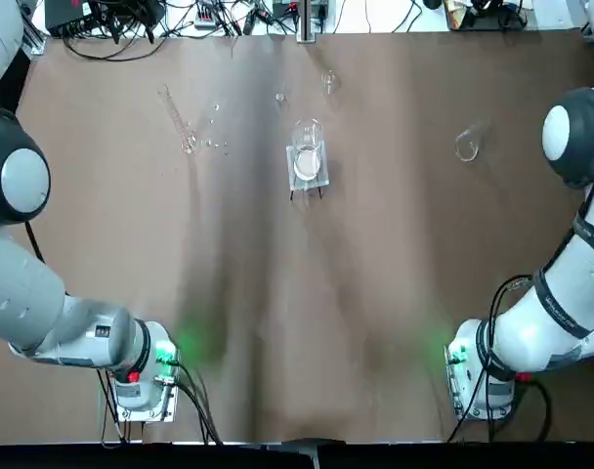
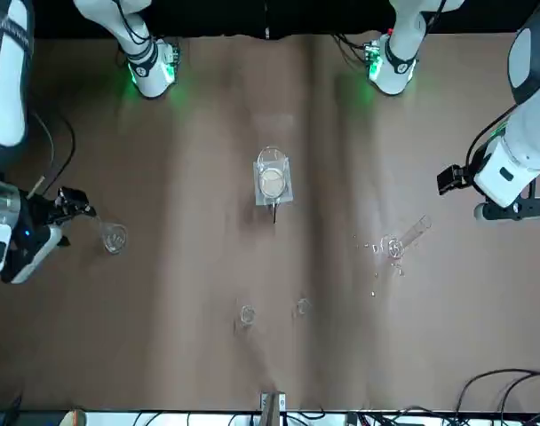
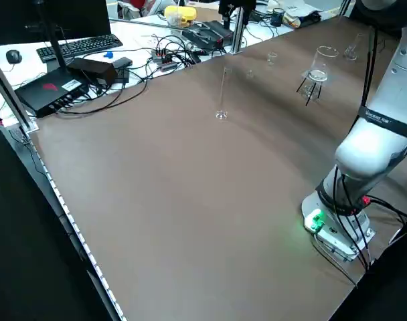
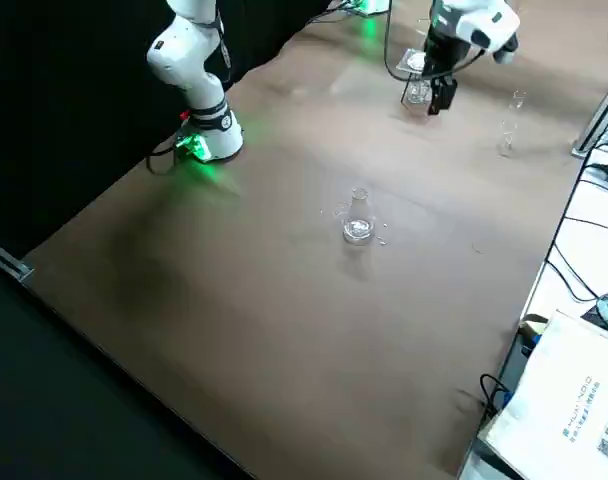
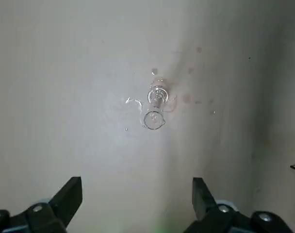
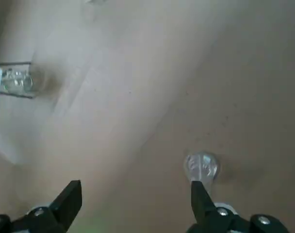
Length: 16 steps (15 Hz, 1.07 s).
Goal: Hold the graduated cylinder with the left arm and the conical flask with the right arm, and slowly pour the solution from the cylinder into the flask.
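The graduated cylinder point(image 1: 183, 127) stands upright on the brown table at the far left; it also shows as a thin clear tube point(image 3: 222, 93). My left gripper point(image 5: 136, 194) hangs open high above the graduated cylinder point(image 5: 155, 104) and looks down its mouth. The conical flask point(image 1: 467, 145) stands at the far right of the table. My right gripper point(image 6: 134, 194) is open, with the conical flask point(image 6: 202, 167) just beyond one fingertip point(image 6: 199, 192) and nothing between the fingers. In the front view the right gripper point(image 2: 75, 209) sits right beside the flask point(image 2: 113, 238).
A clear beaker on a white square stand point(image 1: 307, 161) is at the table's middle, toward the far side. Two tiny glass pieces point(image 1: 280, 98) point(image 1: 328, 81) lie beyond it. Cables and equipment point(image 1: 131, 15) line the far edge. Both arm bases point(image 1: 146, 376) point(image 1: 478, 376) stand at the near edge.
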Available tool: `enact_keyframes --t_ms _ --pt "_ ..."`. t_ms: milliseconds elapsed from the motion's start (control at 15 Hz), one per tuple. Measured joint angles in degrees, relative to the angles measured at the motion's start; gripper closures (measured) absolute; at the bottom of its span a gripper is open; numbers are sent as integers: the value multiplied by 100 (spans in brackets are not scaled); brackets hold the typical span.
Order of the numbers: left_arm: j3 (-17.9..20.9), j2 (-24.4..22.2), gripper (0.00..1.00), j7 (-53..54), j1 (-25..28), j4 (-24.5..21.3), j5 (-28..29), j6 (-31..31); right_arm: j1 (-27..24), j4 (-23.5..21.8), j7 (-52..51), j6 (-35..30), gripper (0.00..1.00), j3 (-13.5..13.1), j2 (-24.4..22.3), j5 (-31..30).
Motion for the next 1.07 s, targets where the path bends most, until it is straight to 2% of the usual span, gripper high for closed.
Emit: enact_keyframes --t_ms 200,333,467,600,733,867,933,1067 --pt "0 0 0 2 3 2 0 0 2 -19 916 -296 1 -24 -257 -126" --pt "0 0 0 3 5 3 0 0 50 -34 1649 -432 0 4 -432 -563" --pt "0 0 0 5 6 4 0 0 174 -206 1939 -430 0 13 -658 -844" --pt "0 0 0 10 6 7 0 0 238 -787 2049 -29 0 15 -1038 -916" --pt "0 0 0 16 6 11 0 0 240 -1699 2076 657 0 9 -1549 -943" --pt "0 0 0 56 6 15 0 0 240 -2365 2118 966 0 5 -1948 -952" --pt "0 0 0 83 6 16 0 3 240 -2523 2241 964 0 7 -2083 -954" --pt "0 0 0 140 6 18 0 55 242 -2553 2707 568 0 11 -2418 -959"
